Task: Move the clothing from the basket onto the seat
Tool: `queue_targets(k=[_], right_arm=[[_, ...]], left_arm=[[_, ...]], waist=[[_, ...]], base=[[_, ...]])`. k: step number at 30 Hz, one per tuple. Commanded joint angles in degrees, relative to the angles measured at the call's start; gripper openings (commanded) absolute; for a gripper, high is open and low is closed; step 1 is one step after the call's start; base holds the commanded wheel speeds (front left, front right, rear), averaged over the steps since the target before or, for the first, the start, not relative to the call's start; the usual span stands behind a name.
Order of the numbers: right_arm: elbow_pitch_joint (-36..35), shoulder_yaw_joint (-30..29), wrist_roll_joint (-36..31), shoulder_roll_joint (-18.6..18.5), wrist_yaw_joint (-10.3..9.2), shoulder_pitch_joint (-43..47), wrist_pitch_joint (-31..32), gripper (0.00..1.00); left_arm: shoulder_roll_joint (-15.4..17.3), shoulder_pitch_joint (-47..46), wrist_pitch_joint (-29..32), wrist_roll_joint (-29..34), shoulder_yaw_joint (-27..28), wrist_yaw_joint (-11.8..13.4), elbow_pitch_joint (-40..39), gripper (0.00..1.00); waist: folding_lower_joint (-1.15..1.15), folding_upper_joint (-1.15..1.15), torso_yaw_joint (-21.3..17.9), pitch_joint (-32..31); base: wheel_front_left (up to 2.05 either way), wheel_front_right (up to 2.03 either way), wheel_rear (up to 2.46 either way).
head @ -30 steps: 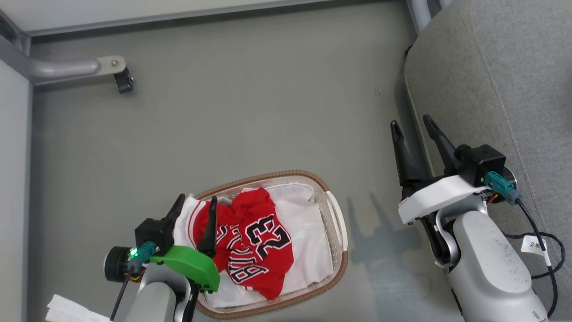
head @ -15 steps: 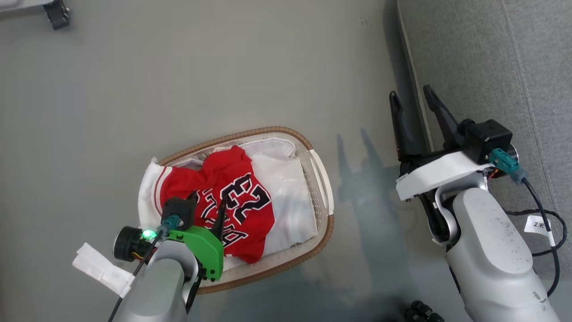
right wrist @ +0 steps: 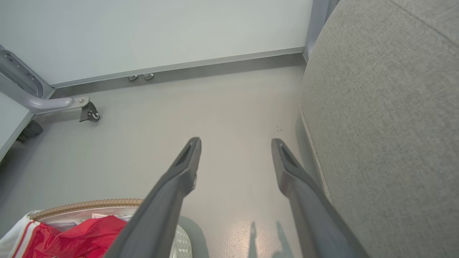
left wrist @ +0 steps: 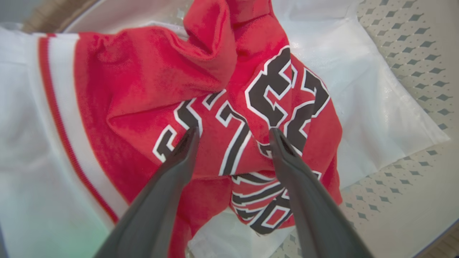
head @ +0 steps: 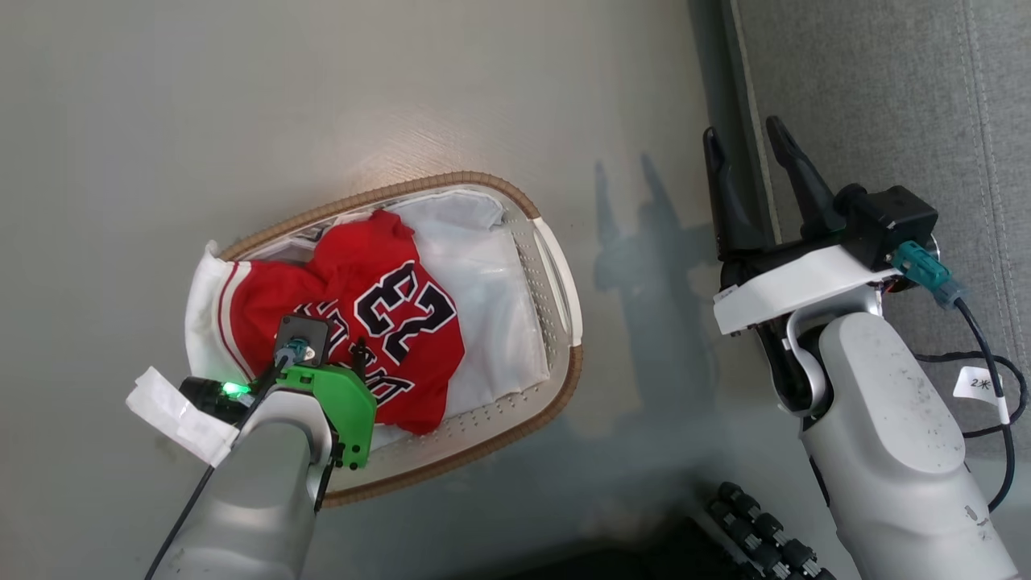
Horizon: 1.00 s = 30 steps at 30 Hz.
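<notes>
The clothing [head: 378,306], red with white trim and a black 23, lies crumpled in the basket [head: 564,379], an oval white perforated tub with a brown woven rim on the floor. My left gripper [head: 334,348] points down into it. In the left wrist view the left gripper [left wrist: 233,132] is open, its fingertips still above the clothing [left wrist: 143,71], over the black lettering. My right gripper [head: 743,129] hangs open and empty above the floor beside the seat [head: 870,105], a light-grey cushion. The right wrist view shows the right gripper [right wrist: 236,141] beside the seat [right wrist: 387,125].
A white liner cloth [head: 499,290] covers the basket's right half. A grey frame leg with a caster [right wrist: 88,113] stands by the far wall. Dark parts of the robot's base [head: 757,524] sit at the bottom edge. Bare floor lies between basket and seat.
The camera has tilted down, so the basket sits higher and further left in the picture. My left gripper has come down toward the clothing. The right gripper stays open beside the seat.
</notes>
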Motion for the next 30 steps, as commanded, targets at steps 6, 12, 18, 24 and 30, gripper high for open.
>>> queue_targets(k=[6,12,18,24,30], right_arm=[[-0.7,-0.3,0.8,-0.2,-0.08,-1.2,0.0,1.0],[-0.7,0.3,1.8,-0.2,-0.08,-1.4,0.0,1.0],[-1.1,0.4,2.2,-0.2,-0.08,-1.5,0.0,1.0],[-1.4,0.2,1.8,-0.2,-0.08,-1.6,0.0,1.0],[-1.5,0.0,1.5,-0.2,-0.08,-1.5,0.0,1.0]], left_arm=[[1.0,-3.0,1.8,-0.6,0.1,3.3,1.3,1.0],[1.3,-4.0,3.6,-0.2,-0.5,5.7,1.7,1.0],[1.5,-4.8,5.2,1.0,-2.2,6.4,1.9,1.0],[1.8,-5.3,7.6,2.0,-3.9,7.2,2.0,1.0],[2.1,-5.6,9.2,2.3,-5.1,6.9,2.0,1.0]], waist=[[-0.01,0.0,-1.6,3.7],[-0.01,0.0,-2.3,5.0],[-0.01,0.0,-2.4,6.1],[-0.01,0.0,-2.3,6.8],[-0.01,0.0,-2.0,7.2]], base=[[0.0,0.0,0.0],[0.0,0.0,0.0],[0.0,0.0,0.0],[0.0,0.0,0.0],[0.0,0.0,0.0]])
